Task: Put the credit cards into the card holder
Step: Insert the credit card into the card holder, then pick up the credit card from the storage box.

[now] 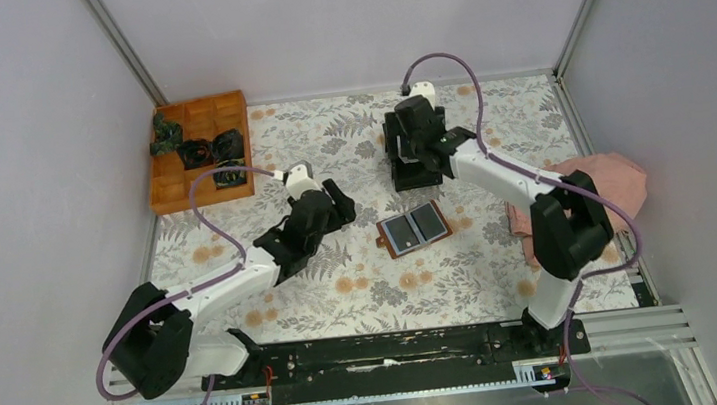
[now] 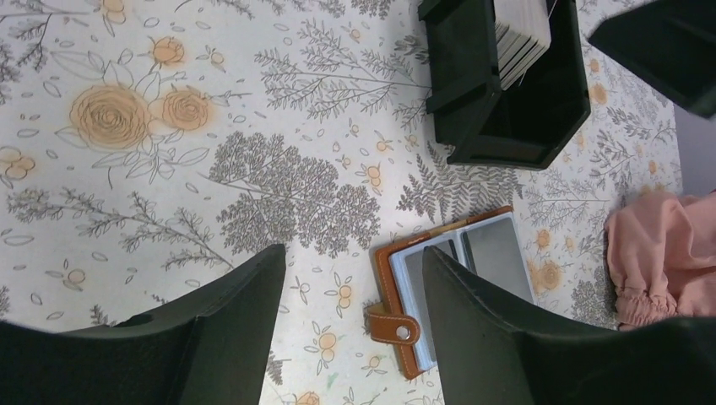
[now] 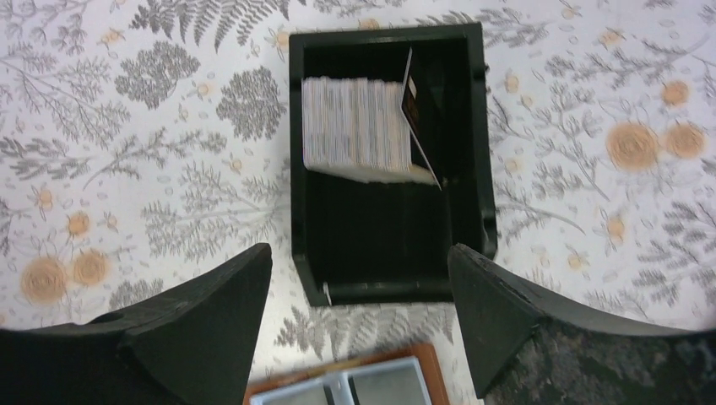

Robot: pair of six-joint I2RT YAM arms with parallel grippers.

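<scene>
The card holder lies open at the table's middle, brown rim up, two grey pocket panels showing. It also shows in the left wrist view and at the bottom of the right wrist view. A stack of pale credit cards stands on edge inside the black box, also seen in the left wrist view. My left gripper is open and empty, just left of the holder. My right gripper is open and empty above the black box.
An orange wooden compartment tray with dark objects stands at the back left. A pink cloth lies at the right, under the right arm. Grey walls enclose the table on three sides.
</scene>
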